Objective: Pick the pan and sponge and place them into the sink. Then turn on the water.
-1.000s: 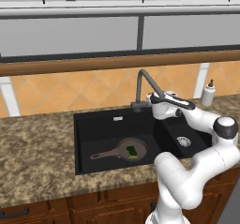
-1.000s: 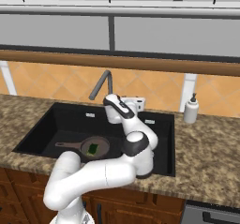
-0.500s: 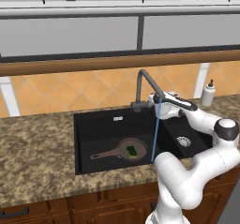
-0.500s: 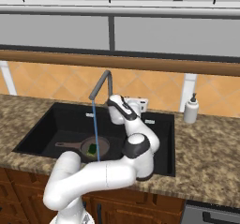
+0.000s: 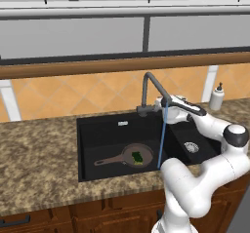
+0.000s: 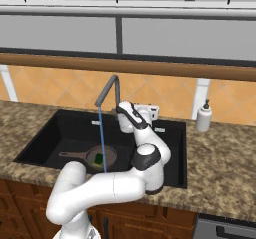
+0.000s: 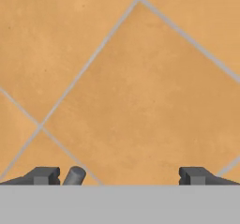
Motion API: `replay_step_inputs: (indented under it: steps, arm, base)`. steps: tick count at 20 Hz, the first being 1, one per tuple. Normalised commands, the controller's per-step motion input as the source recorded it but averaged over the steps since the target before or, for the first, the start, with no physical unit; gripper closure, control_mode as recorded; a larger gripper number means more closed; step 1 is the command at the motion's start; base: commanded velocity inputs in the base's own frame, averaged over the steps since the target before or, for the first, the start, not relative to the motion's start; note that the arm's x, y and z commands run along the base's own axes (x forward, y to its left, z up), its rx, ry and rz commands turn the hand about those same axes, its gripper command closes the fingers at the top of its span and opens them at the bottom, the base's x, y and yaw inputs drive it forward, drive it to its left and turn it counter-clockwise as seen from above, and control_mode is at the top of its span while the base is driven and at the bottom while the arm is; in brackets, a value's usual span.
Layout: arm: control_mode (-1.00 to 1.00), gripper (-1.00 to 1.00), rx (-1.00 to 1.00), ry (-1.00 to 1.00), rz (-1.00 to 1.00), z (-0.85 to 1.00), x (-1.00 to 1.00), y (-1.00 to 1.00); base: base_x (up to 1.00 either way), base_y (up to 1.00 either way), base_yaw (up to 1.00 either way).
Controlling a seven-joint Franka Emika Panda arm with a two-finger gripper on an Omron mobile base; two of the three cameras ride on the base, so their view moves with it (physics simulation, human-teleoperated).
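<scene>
Glossy white rounded arm segments, dark grey joint rings, small dark grey end effector [image 7: 119, 176] fingertips

Black sink [image 5: 97, 129], dark brown-grey pan [image 5: 128, 155], green sponge [image 5: 138, 157], light-blue water [image 5: 162, 134], speckled brown granite counter [image 5: 34, 154], orange diagonal tiles [image 7: 117, 87], white soap bottle [image 5: 216, 97]

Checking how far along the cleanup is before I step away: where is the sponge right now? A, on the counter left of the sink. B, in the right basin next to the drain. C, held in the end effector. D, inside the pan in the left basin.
D: the sponge lies in the pan on the floor of the sink's left basin, beside the falling water.
</scene>
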Motion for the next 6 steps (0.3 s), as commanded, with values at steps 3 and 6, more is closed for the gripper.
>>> replay_step_inputs:
  steps: [3,6]
  arm:
    - [-1.00,-1.00,0.02,0.00,0.00,0.00,0.00,-0.52]
    - [-1.00,-1.00,0.01,0.00,0.00,0.00,0.00,-0.46]
  base:
    - [0.00,0.00,0.00]
    - [0.00,0.00,0.00]
